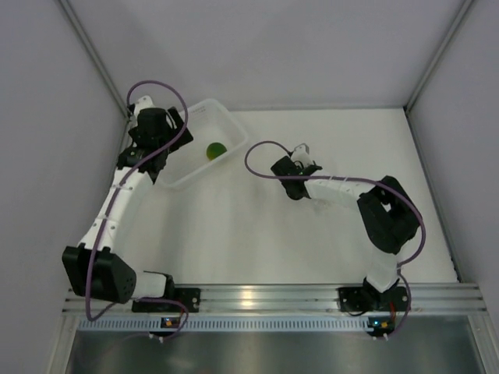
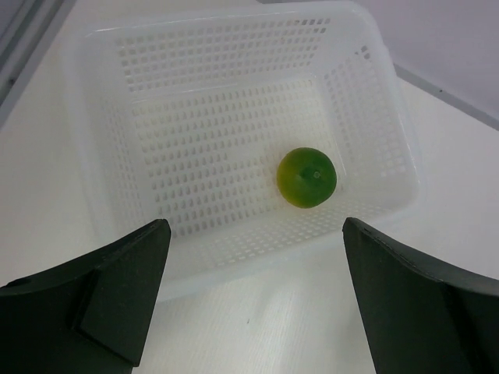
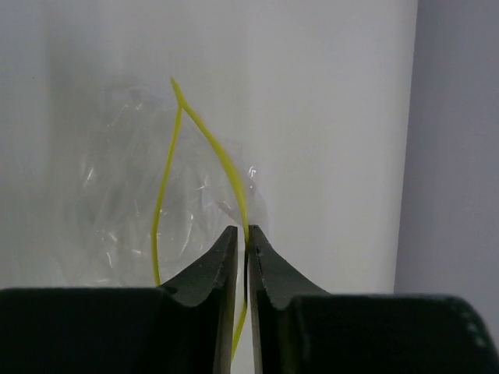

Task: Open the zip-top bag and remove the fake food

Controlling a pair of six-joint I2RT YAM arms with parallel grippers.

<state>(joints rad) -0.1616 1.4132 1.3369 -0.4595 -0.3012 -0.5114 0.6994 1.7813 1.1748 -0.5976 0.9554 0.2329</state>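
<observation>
Left arm: I reach it long up the left side of the table (image 1: 234, 234), and my wrist bends over one end of the basket (image 2: 390, 117)
Left gripper (image 2: 253, 257): my two black fingers are spread wide apart with nothing in them, and they hang above the basket's near rim
Fruit (image 2: 307, 178): a small green and yellow ball on the basket floor, toward the near right corner in my wrist view, apart from my fingers
Right arm: my elbow is folded up on the right side, and my forearm points left toward the middle of the table
Right gripper (image 3: 242, 234): my fingers are almost together but just opening, with one side of the bag's yellow zip (image 3: 214, 148) between them
Bag (image 3: 132, 195): clear and crinkly, lying on the table just past my right fingers, well apart from the basket
Zip: its two sides bow away from each other, so the mouth is open, and they meet at the far tip
</observation>
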